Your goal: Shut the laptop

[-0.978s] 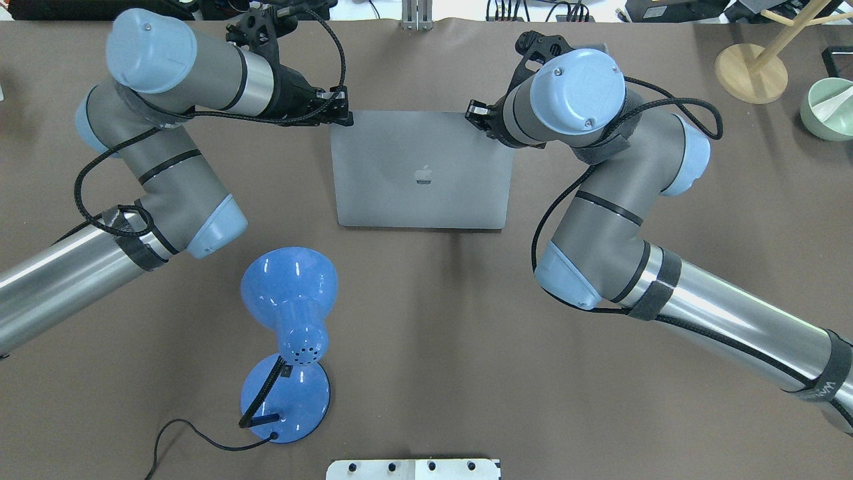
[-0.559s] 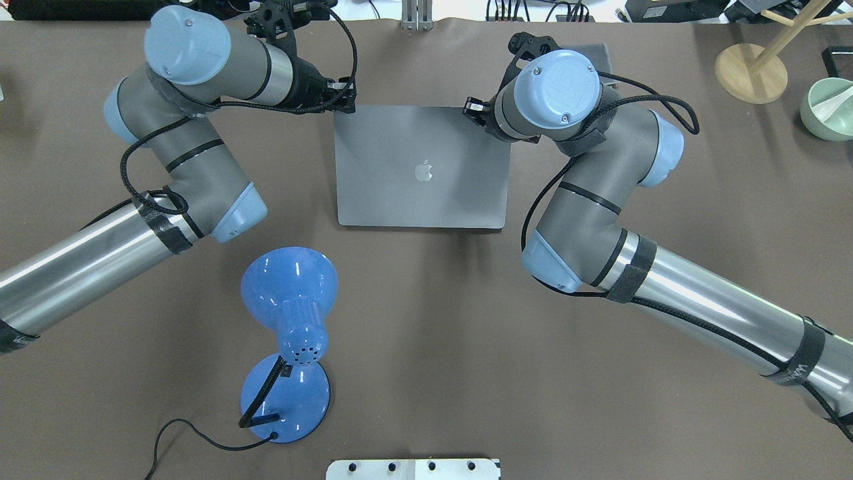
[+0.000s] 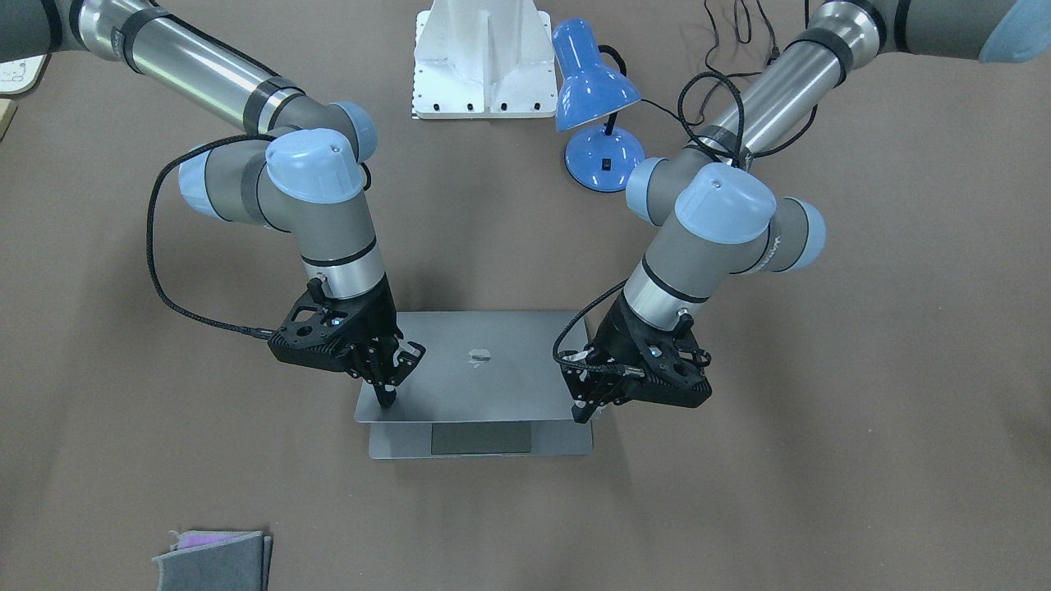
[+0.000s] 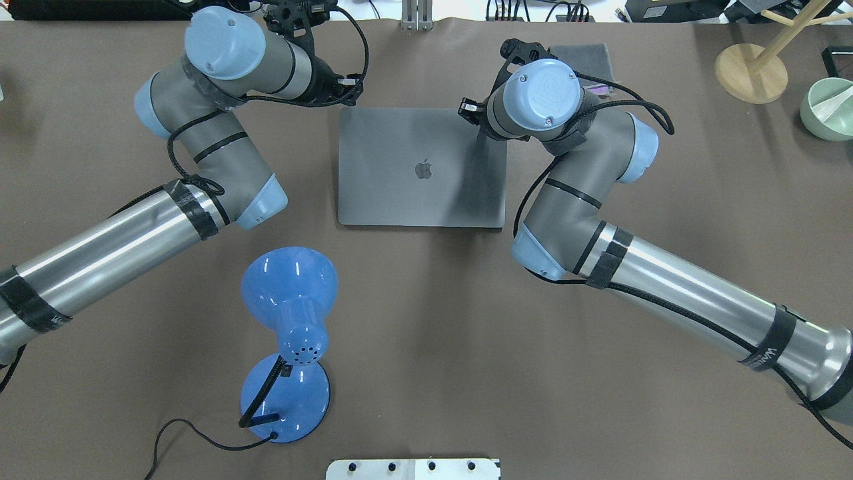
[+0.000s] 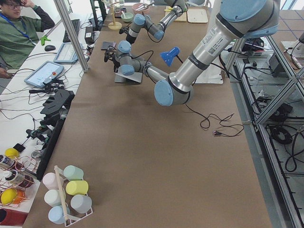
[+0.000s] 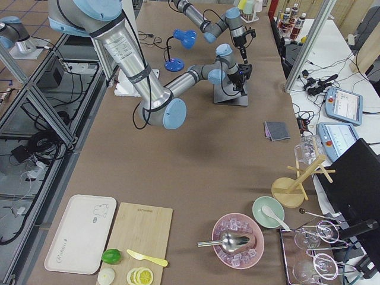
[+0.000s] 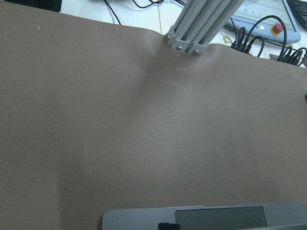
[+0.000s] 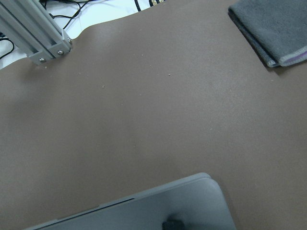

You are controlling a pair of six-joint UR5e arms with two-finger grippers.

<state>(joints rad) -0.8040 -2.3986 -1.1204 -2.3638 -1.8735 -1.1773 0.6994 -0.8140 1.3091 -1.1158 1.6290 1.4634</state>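
Observation:
The space-grey laptop (image 3: 493,386) sits mid-table, its lid with the apple logo (image 4: 420,187) tilted low over the base; a strip of base and trackpad shows past the lid's edge. My right gripper (image 3: 386,394) is shut, its tips on the lid's free edge near one corner. My left gripper (image 3: 585,410) is shut, its tips on the opposite corner of that edge. In the overhead view the left gripper (image 4: 350,93) and right gripper (image 4: 470,110) flank the lid's far edge. The laptop's edge shows at the bottom of the left wrist view (image 7: 144,219) and the right wrist view (image 8: 144,211).
A blue desk lamp (image 4: 290,333) with its cable stands on the robot's side of the laptop. A grey felt pouch (image 3: 213,558) lies near the far edge beyond my right gripper. A white mount plate (image 3: 483,57) is at the robot's base. An aluminium post (image 7: 201,24) stands at the far table edge.
Both arms have moved toward the table's far side with their tips on the lid's edge. The lid has come down lower over the base.

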